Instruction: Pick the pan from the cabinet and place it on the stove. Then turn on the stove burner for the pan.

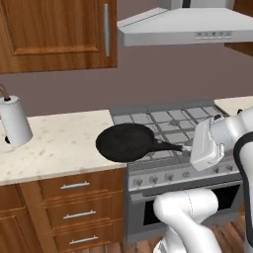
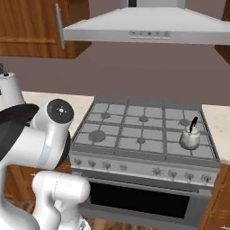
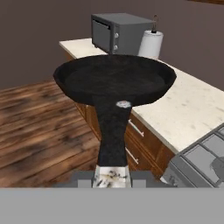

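My gripper (image 1: 188,148) is shut on the silvery tip of the long handle of the black pan (image 1: 123,142). The pan hangs level in the air, bowl pointing left, over the counter's front edge just left of the stove (image 1: 173,121). In the hand view the pan (image 3: 114,78) stretches away from the gripper (image 3: 111,177), whose fingers clamp the handle end. In the right base view a slice of the pan (image 2: 11,121) shows behind my arm, and the stove (image 2: 139,130) lies to its right. The wooden wall cabinet (image 1: 54,29) hangs at the upper left.
A small kettle (image 2: 190,137) stands on the stove's right front burner. A row of knobs (image 2: 139,168) runs along the stove front. A paper towel roll (image 1: 15,121) and a dark toaster oven (image 3: 114,31) stand on the left counter (image 1: 59,143). A range hood (image 1: 188,27) hangs above.
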{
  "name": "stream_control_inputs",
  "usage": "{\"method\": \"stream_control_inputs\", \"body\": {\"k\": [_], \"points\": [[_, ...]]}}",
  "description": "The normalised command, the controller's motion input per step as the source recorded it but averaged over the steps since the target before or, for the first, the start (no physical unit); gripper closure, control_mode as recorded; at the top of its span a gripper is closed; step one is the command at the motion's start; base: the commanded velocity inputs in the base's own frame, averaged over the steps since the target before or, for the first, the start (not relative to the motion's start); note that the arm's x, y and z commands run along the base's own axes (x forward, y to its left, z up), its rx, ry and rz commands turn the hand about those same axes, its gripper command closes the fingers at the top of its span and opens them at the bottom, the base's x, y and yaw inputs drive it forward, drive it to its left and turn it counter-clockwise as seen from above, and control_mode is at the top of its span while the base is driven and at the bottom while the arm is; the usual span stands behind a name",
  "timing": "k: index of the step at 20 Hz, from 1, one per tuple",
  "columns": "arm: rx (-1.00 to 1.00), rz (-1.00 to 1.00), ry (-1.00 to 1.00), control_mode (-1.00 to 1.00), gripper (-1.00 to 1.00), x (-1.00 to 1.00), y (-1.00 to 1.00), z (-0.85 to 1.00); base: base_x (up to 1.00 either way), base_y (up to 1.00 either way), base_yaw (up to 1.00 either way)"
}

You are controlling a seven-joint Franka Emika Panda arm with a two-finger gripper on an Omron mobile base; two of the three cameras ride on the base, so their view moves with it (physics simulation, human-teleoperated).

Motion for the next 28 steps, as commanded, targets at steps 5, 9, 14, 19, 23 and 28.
{"method": "stream_control_inputs", "body": {"k": [5, 9, 14, 19, 23, 28], "points": [[0.00, 0.00, 0.00, 1.00, 1.00, 0.00, 0.00, 0.00, 0.37, 0.62, 0.00], [0.00, 0.00, 0.00, 1.00, 1.00, 0.00, 0.00, 0.00, 0.40, 0.57, 0.00], [0.00, 0.00, 0.00, 1.00, 1.00, 0.00, 0.00, 0.00, 0.41, 0.47, 0.00], [0.00, 0.00, 0.00, 1.00, 1.00, 0.00, 0.00, 0.00, 0.38, 0.42, 0.00], [0.00, 0.00, 0.00, 1.00, 1.00, 0.00, 0.00, 0.00, 0.32, 0.41, 0.00], [0.00, 0.00, 0.00, 1.00, 1.00, 0.00, 0.00, 0.00, 0.26, 0.49, 0.00]]}}
